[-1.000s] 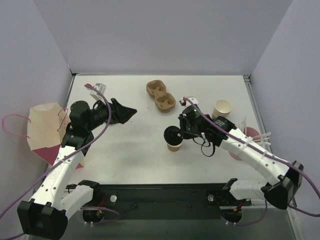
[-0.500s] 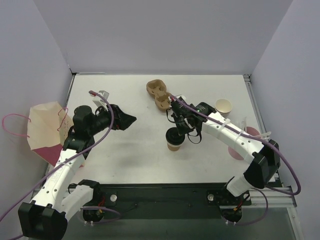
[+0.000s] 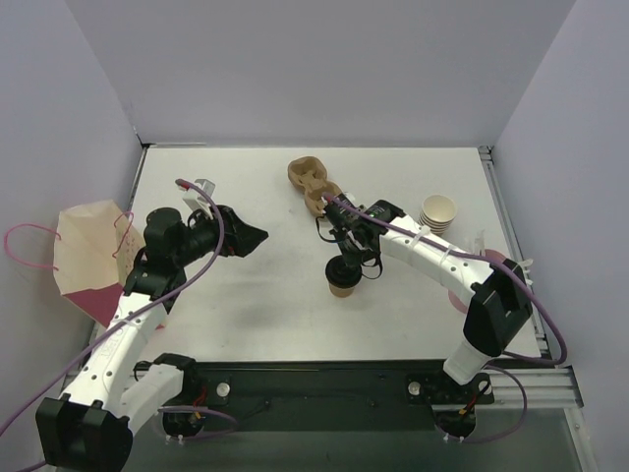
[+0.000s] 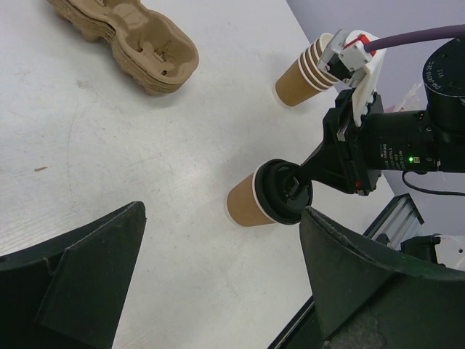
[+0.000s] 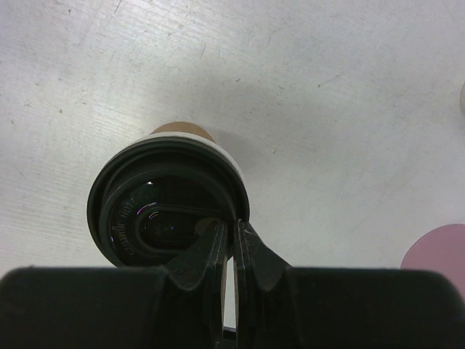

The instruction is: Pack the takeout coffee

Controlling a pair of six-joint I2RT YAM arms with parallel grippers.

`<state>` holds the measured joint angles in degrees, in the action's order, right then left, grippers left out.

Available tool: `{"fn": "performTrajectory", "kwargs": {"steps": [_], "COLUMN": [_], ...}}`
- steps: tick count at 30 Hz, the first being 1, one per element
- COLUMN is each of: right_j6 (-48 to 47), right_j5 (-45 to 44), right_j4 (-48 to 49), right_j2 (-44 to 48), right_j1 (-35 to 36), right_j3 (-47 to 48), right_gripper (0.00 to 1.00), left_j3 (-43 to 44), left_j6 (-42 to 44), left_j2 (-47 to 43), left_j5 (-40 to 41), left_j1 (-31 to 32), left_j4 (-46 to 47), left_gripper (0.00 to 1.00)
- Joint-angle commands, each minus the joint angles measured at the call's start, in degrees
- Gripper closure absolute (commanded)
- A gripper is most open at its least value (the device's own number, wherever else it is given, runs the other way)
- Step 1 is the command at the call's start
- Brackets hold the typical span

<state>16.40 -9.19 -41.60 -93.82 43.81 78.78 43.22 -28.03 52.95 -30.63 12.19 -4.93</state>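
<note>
The takeout coffee (image 3: 341,278), a brown paper cup with a black lid, stands near the table's middle. It also shows in the left wrist view (image 4: 267,196) and the right wrist view (image 5: 168,200). My right gripper (image 3: 347,262) comes down on it from the far side, and its fingers (image 5: 233,233) are shut at the right rim of the lid. My left gripper (image 3: 257,236) is open and empty, about a hand's width left of the cup and pointing at it (image 4: 218,291). The brown two-well cup holder (image 3: 315,187) lies behind the cup.
A stack of lidless tan cups (image 3: 437,212) stands at the right. A paper bag (image 3: 86,258) with pink handles lies off the table's left edge. A pink round patch (image 5: 437,258) shows at the right. The cup holder also shows in the left wrist view (image 4: 134,43).
My right arm has swung its wrist left and towards the back, so it now reaches the cup from behind. The cup has stayed in place. My left gripper has shifted slightly nearer.
</note>
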Motion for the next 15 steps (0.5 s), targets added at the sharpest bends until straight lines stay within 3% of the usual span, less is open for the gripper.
{"fn": "performTrajectory", "kwargs": {"steps": [1,15], "right_j6": [0.03,1.53], "right_j5": [-2.5,-2.41], "right_j4": [-0.76,1.09], "right_j2": [0.04,0.39], "right_j1": [-0.22,-0.04], "right_j3": [0.06,-3.11], "right_gripper": [1.0,1.0], "left_j3": [1.25,1.34], "left_j6": [0.79,1.14], "left_j2": [-0.13,0.23], "left_j5": [-0.48,-0.48], "left_j1": [-0.49,-0.49], "left_j4": [0.54,0.36], "left_gripper": [0.03,0.03]}}
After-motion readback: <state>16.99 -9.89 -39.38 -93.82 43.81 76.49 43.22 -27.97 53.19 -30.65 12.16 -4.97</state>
